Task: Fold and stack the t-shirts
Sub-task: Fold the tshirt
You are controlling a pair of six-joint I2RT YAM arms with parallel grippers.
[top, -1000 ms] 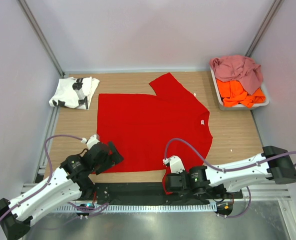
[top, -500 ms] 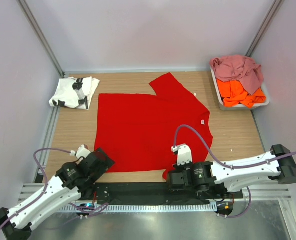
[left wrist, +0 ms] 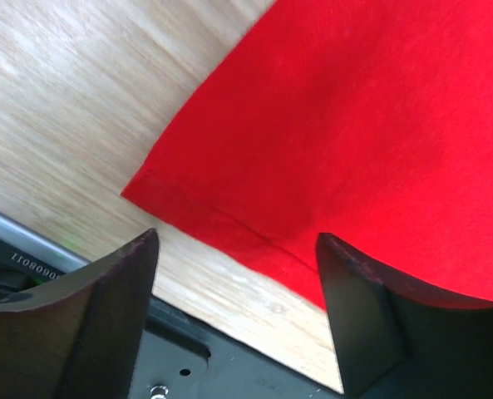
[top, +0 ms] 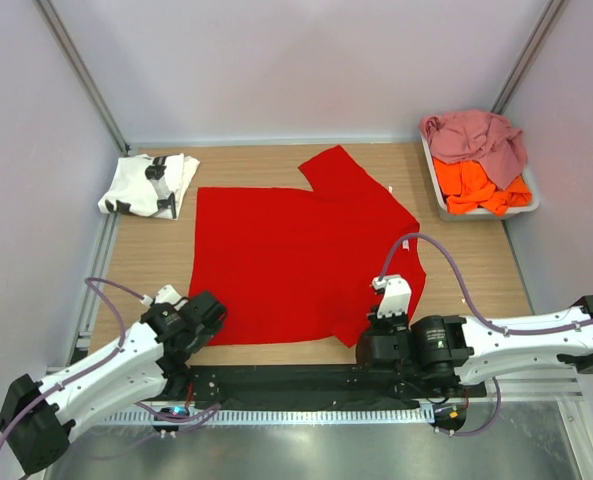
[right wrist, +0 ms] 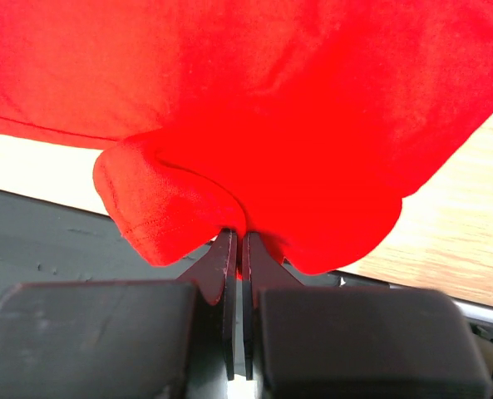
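We see the plain bright red cloth t-shirt (top: 296, 260) spread flat on the wooden table (top: 476, 270). The right gripper (right wrist: 238, 249) is pinched tight on a bunched fold of its near sleeve. The left gripper (left wrist: 236, 249), jaws wide apart and empty, hovers over the near left hem corner.

White arms (top: 88, 374), black joints (top: 432, 346), lilac cables (top: 432, 239)

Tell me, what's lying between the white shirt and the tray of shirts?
The red t-shirt pokes a sleeve up between the white t-shirt and the tray, with bare wooden table on either side. The top view shows it.
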